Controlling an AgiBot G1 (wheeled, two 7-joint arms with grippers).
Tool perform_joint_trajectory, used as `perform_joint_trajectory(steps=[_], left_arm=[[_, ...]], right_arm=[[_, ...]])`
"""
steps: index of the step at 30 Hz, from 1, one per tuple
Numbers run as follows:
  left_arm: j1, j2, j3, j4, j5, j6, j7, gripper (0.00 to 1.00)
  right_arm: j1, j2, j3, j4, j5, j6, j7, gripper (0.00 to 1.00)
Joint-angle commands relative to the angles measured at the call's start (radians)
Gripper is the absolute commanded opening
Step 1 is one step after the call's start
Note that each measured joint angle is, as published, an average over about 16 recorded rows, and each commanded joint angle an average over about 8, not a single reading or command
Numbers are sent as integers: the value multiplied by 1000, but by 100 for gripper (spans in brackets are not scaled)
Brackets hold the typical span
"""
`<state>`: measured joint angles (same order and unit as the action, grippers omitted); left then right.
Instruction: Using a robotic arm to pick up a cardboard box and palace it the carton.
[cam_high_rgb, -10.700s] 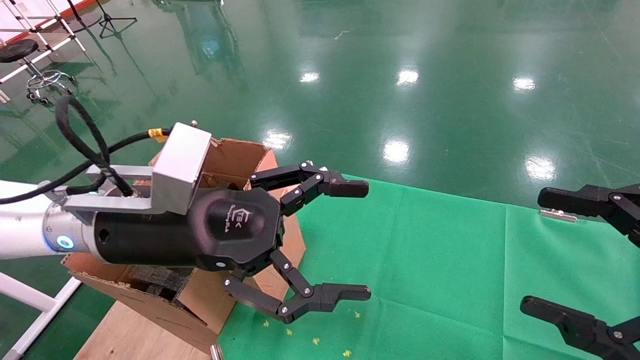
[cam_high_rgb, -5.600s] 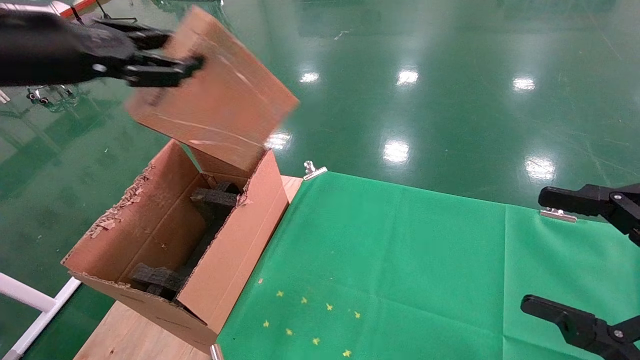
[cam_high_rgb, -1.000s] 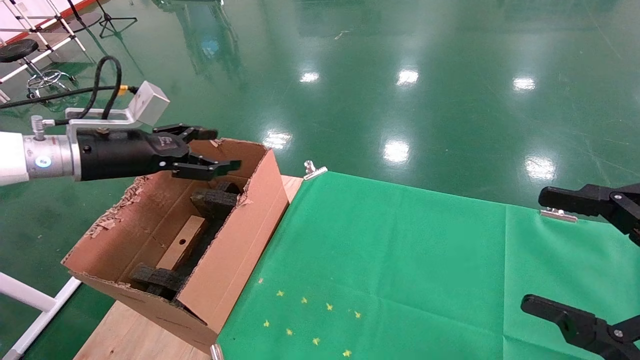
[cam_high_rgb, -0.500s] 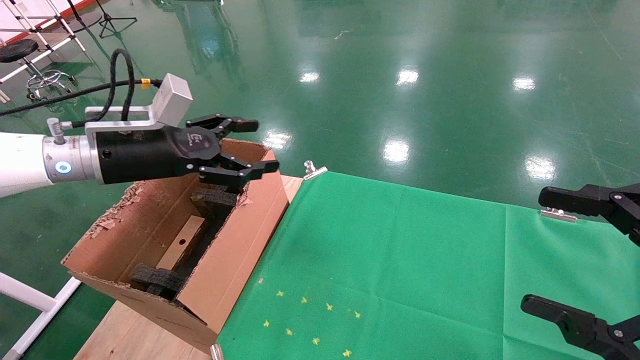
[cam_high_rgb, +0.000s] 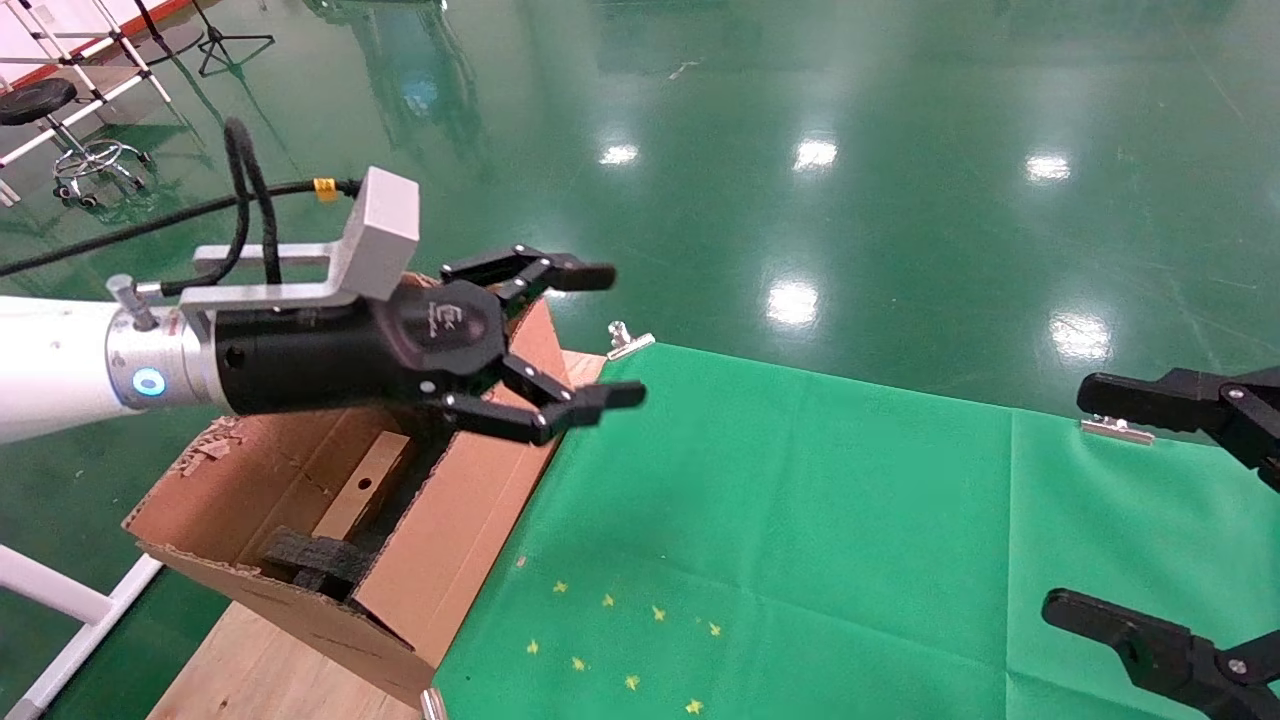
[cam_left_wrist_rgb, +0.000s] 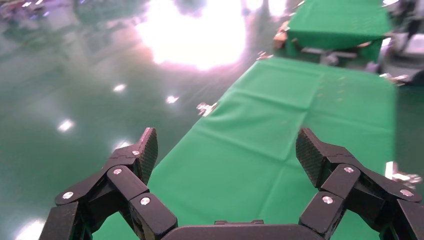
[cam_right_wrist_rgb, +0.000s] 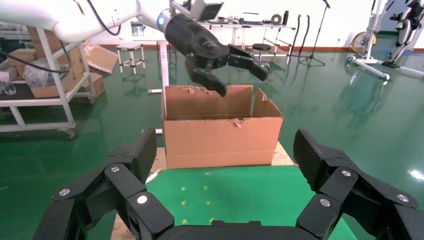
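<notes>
Brown cardboard box (cam_high_rgb: 362, 487) lies in carton (cam_high_rgb: 470, 520); left tool (cam_high_rgb: 592, 335) empty above

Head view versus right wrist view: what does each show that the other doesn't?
Only the head view looks into the carton: the cardboard box lies inside among black foam. Only the right wrist view shows the carton's whole outer wall, shelves and tables behind it. Both show the open, empty left gripper above the carton's edge, the open right gripper and the green cloth.
</notes>
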<state>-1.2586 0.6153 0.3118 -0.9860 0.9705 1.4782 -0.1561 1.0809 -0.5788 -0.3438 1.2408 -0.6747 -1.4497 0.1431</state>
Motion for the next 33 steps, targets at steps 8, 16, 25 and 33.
perform_joint_trajectory(steps=[8,16,25,33], left_arm=[[107,-2,-19,-174,-140,10,-18,100],[187,-4,-33,-304,-244,18,-32,100],[200,-5,-36,-322,-262,19,-34,100],[191,-4,-34,-307,-249,18,-33,100]], right_arm=[[0,0,0,0,0,0,0,100],[0,0,0,0,0,0,0,100],[0,0,0,0,0,0,0,100],[0,0,0,0,0,0,0,100]])
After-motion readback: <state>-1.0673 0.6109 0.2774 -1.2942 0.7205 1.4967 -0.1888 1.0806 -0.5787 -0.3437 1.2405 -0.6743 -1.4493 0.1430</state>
